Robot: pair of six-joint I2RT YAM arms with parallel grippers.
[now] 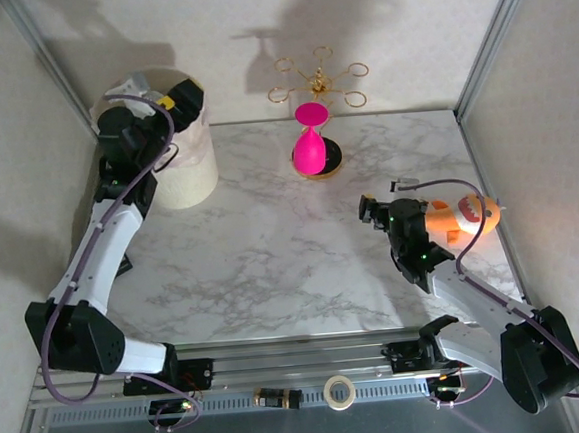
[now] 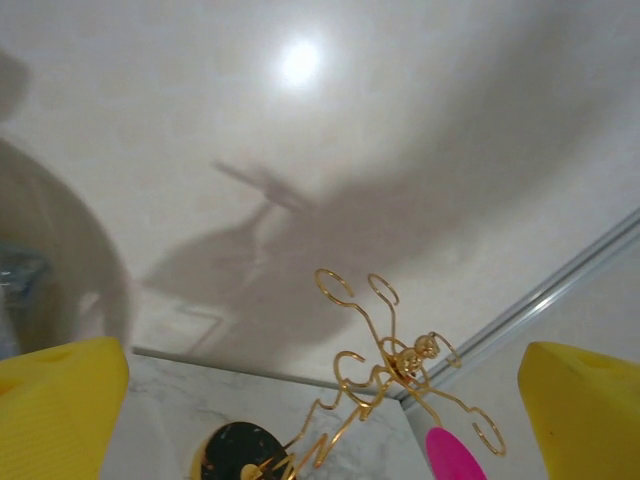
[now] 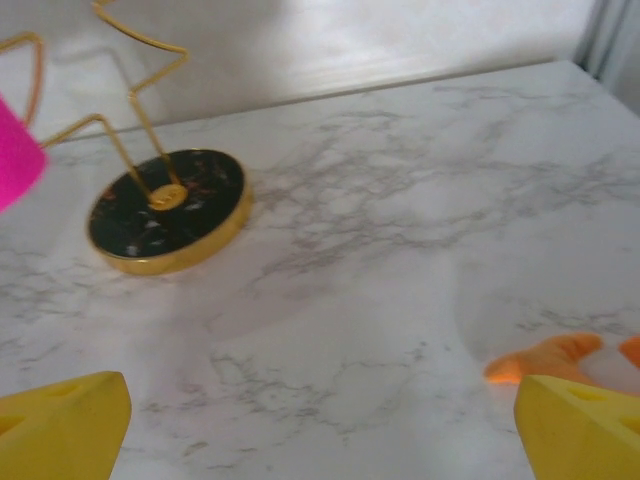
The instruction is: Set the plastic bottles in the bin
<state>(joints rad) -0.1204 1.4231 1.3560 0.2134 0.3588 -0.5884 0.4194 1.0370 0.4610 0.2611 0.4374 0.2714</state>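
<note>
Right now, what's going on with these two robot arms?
Both arms are empty-handed. The left claw hangs open over the large round cream bin lined with a plastic bag; the right claw hovers open above the white marble table beside the orange plush toy. A pink goblet hangs from the gold wire stand at the back.

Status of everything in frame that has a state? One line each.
left gripper, open, empty, above the bin
right gripper, open, empty, low over the table
bin, upright, bag-lined, some contents visible
pink goblet, hanging upside down from the gold wire stand
gold wire stand, upright on its black base
orange plush toy, lying near the table's right edge
</note>
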